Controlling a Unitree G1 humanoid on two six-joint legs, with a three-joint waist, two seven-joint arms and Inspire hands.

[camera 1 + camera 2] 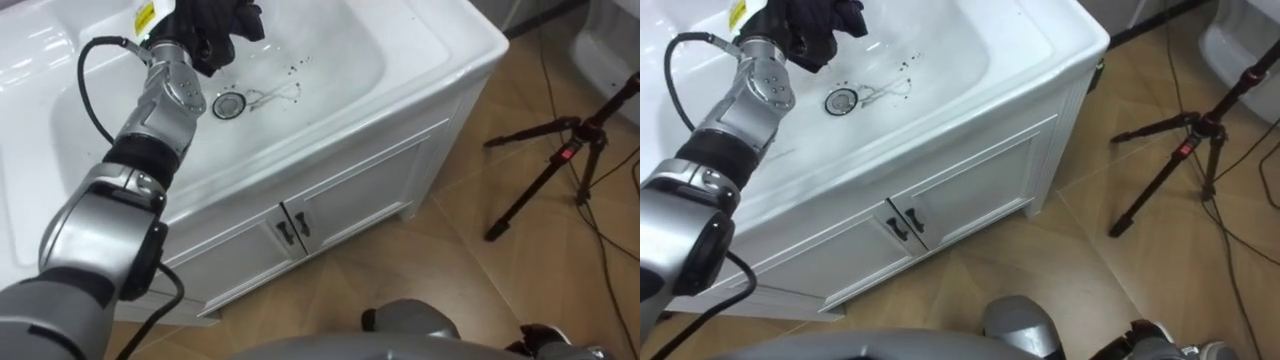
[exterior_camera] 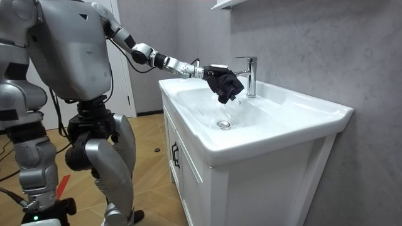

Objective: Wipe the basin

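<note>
A: Looking for the cloth.

B: Found. Dark cloth (image 1: 238,18), bunched in the left hand (image 1: 195,40), fingers curled tight round it. Hangs over the basin (image 1: 330,60), towards the back. Judging by the room view, sits a little above the white bottom, not pressed down.

A: Why bunched and not spread flat?

B: Probably to make a thick pad and keep loose ends out of the drain (image 1: 229,104).

A: And why such a long reach?

B: Stands at the front of the cabinet (image 1: 350,190), by the doors, so has to stretch across the rim to get near the back wall. Puts the cloth just beside the tap (image 2: 251,75), apart from it.

A: Anything left to wipe?

B: Looks so. Thin streaks (image 1: 272,95) and a few dark specks just right of the drain, nearer the front than the cloth. Would call the wiping under way, not done.

A: Next, then?

B: Calls for lowering the cloth onto the porcelain and sweeping across those marks. Worth steering clear of the tap to avoid snagging the cloth on it.

A: Anything else about?

B: Tripod (image 1: 560,160) on the wooden floor (image 1: 450,280) to the right, well apart. No bother to the arm.
</note>
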